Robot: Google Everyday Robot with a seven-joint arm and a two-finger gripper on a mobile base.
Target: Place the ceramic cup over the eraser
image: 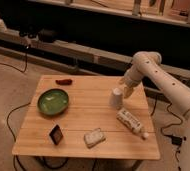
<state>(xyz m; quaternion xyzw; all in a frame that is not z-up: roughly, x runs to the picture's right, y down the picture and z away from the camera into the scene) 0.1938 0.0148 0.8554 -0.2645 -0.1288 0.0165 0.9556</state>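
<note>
The ceramic cup [116, 97] is small, white and tapered, and stands upside down on the wooden table [88, 120], right of centre. My gripper [126, 90] is right beside the cup at its upper right, reaching down from the white arm [158, 75]. The eraser [56, 134] is a small black block with a reddish face, standing near the table's front left, far from the cup and gripper.
A green bowl [53, 101] sits at the left. A small dark-red elongated thing [64, 81] lies at the back left. A pale rectangular pad [94, 137] lies near the front edge. A white labelled bottle [130, 121] lies on its side at the right.
</note>
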